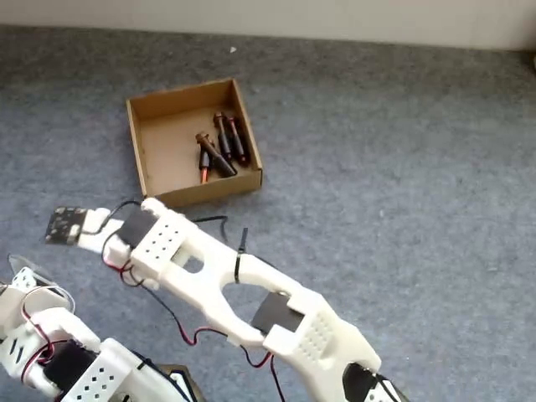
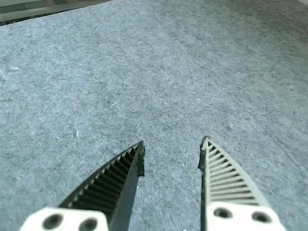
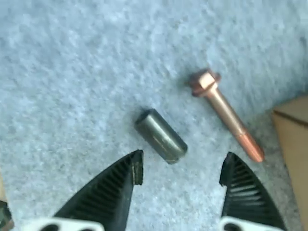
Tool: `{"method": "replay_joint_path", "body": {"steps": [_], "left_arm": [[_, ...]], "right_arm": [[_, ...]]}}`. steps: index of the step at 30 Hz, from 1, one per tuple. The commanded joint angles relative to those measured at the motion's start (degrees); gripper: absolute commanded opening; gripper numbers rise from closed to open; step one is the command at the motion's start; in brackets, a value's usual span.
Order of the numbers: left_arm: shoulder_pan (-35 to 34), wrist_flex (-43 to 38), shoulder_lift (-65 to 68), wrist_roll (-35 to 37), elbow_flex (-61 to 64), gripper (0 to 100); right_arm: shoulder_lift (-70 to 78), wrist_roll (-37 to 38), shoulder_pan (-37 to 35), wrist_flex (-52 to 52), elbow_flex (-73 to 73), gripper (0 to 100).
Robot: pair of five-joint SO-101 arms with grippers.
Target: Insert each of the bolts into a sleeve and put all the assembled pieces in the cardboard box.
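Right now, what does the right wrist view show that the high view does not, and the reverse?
Right wrist view: a loose dark sleeve and a copper bolt lying apart on the carpet, ahead of the open right hand. High view: the assembled pieces inside the cardboard box, and both white arms. Both: grey carpet.

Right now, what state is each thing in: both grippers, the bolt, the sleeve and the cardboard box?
Left gripper: open, empty, over bare carpet.
Right gripper: open, empty.
Sleeve: on its side on the carpet, nothing inserted.
Bolt: loose, lying apart from the sleeve.
Cardboard box: upright, open top.
Assembled pieces: lying inside the box.
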Motion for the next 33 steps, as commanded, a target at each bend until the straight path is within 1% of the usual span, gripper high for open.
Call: {"method": "replay_joint_path", "body": {"steps": [1,5,8,12,14,18,19,23,25,28,33], "left_arm": [[-0.8,-1.1,-0.5,0.5,-0.2,20],[-0.8,-1.1,-0.5,0.5,-0.2,20],[-0.8,-1.1,-0.5,0.5,-0.2,20],[-0.8,-1.1,-0.5,0.5,-0.1,20],[-0.8,-1.1,-0.5,0.5,0.0,20],[-0.7,-1.1,-0.5,0.5,0.0,20],[-0.7,-1.1,-0.5,0.5,0.0,20],[-0.7,-1.2,-0.5,0.5,0.0,20],[-0.7,-1.2,-0.5,0.5,0.0,20],[-0.7,-1.2,-0.5,0.5,0.0,20],[-0.7,-1.2,-0.5,0.5,0.0,20]], "right_arm": [[-0.7,0.7,-2.1,-2.0,-2.9,24.8],[1.3,0.8,-2.2,-2.0,-3.0,24.8],[5.7,3.3,-2.0,-1.8,-3.3,24.6],[9.5,3.8,-1.1,-1.5,-3.5,24.2],[9.6,3.8,-0.6,-1.5,-3.5,19.5],[9.5,3.9,0.4,-1.5,-3.5,1.9],[9.5,3.9,0.4,-1.4,-3.5,0.0],[9.4,3.3,0.8,1.6,-3.8,0.5],[8.3,1.9,1.4,4.1,-6.1,0.5],[6.2,0.0,3.5,9.6,-9.4,0.5],[2.2,-0.3,8.1,18.6,-12.1,0.5]]}}
